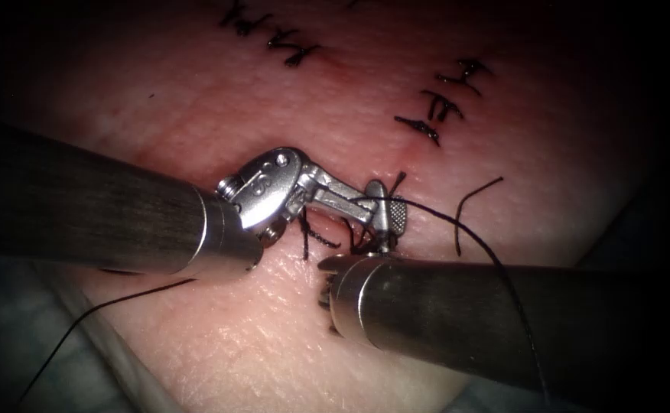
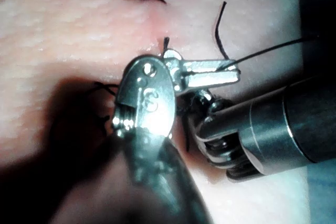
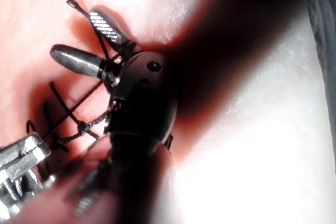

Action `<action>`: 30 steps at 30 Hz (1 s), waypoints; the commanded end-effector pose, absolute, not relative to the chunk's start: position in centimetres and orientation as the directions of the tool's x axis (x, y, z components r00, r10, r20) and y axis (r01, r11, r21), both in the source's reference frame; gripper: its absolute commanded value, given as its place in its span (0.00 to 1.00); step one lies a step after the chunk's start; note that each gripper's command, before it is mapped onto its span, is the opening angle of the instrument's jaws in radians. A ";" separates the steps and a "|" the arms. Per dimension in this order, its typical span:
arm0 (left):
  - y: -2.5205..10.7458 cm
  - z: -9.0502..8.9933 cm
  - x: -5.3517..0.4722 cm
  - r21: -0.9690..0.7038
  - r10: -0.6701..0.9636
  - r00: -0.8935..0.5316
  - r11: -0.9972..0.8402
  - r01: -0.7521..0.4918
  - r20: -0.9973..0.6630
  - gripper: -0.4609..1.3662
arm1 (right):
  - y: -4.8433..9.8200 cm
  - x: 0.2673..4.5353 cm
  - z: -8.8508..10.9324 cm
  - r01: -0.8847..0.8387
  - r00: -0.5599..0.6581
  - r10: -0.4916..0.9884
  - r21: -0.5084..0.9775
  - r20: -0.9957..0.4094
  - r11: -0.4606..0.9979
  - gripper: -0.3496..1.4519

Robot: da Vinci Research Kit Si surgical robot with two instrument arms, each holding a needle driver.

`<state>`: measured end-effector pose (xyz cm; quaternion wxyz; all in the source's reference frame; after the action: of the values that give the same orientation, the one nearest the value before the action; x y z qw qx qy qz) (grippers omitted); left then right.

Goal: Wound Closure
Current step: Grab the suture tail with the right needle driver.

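Endoscope view: left tool (image 1: 385,205) clamped on thread (image 1: 434,214), seemingly for tension; right tool (image 3: 86,43) jaws spread wide, empty, straddling thread beside stitches (image 1: 438,103).

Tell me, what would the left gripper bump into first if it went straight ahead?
Probably the right gripper, whose open jaws, holding nothing, stand just past its tip. The left gripper, shut on the thread, points right; depth is unclear.

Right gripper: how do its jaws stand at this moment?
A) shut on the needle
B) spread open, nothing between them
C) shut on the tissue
B. In the right wrist view the right gripper shows two jaws spread apart over the tissue, with thread running past below them, not clamped between them.
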<state>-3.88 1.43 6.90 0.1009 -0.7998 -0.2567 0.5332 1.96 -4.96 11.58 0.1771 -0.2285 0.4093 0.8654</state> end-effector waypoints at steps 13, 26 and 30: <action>1.4 6.9 -3.85 -0.434 0.520 0.300 -0.846 0.308 -0.800 0.06 | -5.0 1.92 11.6 -0.611 -0.755 0.226 0.536 -0.615 -0.583 0.67; 1.4 6.9 -3.83 -0.434 0.520 0.297 -0.845 0.312 -0.800 0.06 | -4.9 1.95 11.7 -0.619 -0.784 0.398 0.565 -0.476 -0.546 0.00; 1.4 6.9 -3.84 -0.435 0.521 0.298 -0.845 0.311 -0.800 0.06 | -4.9 1.95 11.6 -0.630 -0.776 0.441 0.582 -0.451 -0.514 0.00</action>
<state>-3.84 1.44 6.85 0.1026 -0.7989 -0.2578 0.5336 1.96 -4.89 11.56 0.3138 -0.1198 0.3889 0.8579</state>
